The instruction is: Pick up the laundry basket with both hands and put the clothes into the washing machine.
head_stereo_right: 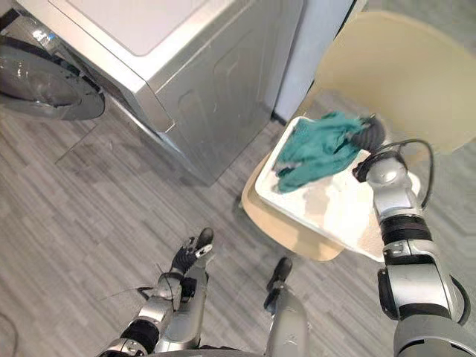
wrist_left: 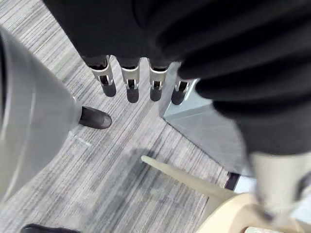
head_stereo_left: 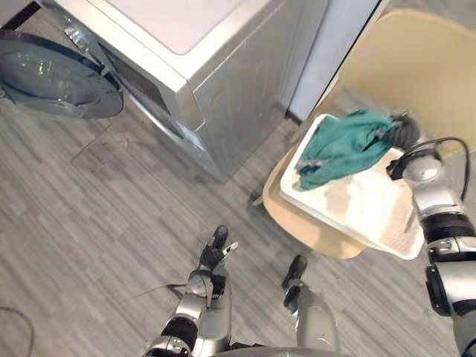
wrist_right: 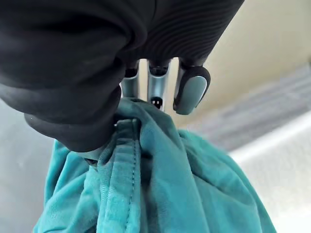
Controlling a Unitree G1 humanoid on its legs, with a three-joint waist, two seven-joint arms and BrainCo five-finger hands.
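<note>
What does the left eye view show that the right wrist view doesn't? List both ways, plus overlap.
Left eye view: silver front-loading washing machine, round door open; white plastic basket on a beige chair; left hand open, low over the floor. Right wrist view: silver fingers pressed into bunched folds. Both: teal cloth garment, gripped by the right hand.

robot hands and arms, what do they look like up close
Both arms, left arm and right arm, are silver-grey jointed segments with dark bands. The left robot hand and right robot hand wear dark ribbed covers over back and wrist, with silver fingers ending in rounded dark tips.
</note>
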